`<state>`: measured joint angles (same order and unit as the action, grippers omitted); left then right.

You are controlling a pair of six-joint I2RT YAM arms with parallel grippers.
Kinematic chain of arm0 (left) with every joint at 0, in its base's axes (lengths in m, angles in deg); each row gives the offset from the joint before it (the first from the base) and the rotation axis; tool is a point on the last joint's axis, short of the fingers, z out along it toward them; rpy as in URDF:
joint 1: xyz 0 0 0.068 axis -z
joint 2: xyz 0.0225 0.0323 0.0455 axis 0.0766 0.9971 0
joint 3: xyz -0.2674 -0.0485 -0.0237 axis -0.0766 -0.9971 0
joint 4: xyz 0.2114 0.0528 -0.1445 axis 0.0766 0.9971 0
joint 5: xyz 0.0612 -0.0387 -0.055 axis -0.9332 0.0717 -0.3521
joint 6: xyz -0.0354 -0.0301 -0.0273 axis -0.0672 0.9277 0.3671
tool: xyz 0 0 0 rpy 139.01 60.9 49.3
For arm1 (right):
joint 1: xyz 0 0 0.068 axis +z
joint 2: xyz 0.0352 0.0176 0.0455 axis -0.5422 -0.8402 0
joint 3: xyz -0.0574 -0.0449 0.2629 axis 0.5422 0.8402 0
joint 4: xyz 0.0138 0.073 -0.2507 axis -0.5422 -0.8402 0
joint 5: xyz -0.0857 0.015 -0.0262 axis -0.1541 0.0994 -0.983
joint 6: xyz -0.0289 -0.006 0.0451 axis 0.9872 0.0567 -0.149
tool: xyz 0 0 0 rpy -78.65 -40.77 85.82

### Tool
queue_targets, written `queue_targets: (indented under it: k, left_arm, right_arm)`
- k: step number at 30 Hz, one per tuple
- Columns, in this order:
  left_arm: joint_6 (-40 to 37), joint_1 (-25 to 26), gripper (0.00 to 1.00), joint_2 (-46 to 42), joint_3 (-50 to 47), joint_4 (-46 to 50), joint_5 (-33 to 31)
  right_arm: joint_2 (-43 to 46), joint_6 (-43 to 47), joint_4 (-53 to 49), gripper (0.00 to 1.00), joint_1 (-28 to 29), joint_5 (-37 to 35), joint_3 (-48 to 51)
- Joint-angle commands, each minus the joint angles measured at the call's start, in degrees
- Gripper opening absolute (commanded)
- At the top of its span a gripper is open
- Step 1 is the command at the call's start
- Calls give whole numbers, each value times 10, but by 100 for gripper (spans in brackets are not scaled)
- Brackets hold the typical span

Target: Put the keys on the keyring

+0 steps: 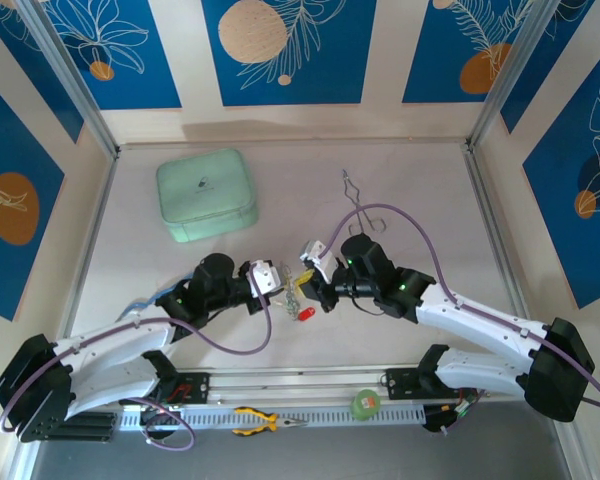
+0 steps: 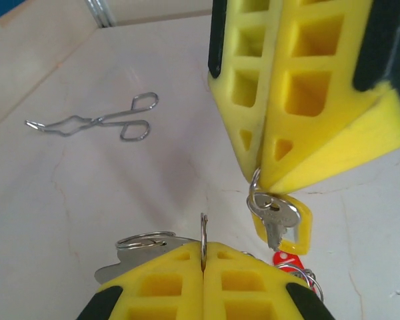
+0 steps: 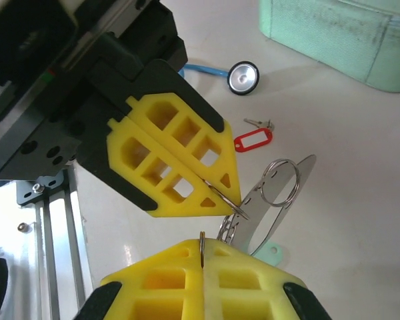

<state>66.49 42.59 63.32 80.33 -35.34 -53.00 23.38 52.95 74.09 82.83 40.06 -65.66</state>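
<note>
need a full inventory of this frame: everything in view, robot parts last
table: 1, pale, under everything
case: 1, mint green, far left
tongs: 1, silver, far centre
keyring: 1, flat grey metal, between the grippers
yellow-tagged key: 1, silver, hanging by its ring from the right gripper
red-tagged key: 1, lying near the keyring
pale green tag: 1, beside the keyring
thin ring: 1, silver, pinched by the left gripper
stethoscope: 1, silver chest piece with black rim, on blue tubing by the left arm
pliers: 1, yellow handles, near rail
round thing: 1, green, near rail
left gripper: yellow fingers, shut
right gripper: yellow fingers, shut
</note>
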Motion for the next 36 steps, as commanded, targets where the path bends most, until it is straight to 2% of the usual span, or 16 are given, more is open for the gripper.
queue_targets:
  k: [1,10,36]
  left_arm:
    - [-19,6,0,-6,-4,-39,-2]
    - [-9,6,0,0,11,-7,21]
    - [-6,6,0,5,15,-3,34]
  right_arm:
    - [-8,13,18,0,6,-19,5]
    - [-18,16,27,0,11,-47,2]
    - [-28,21,38,0,11,-26,-1]
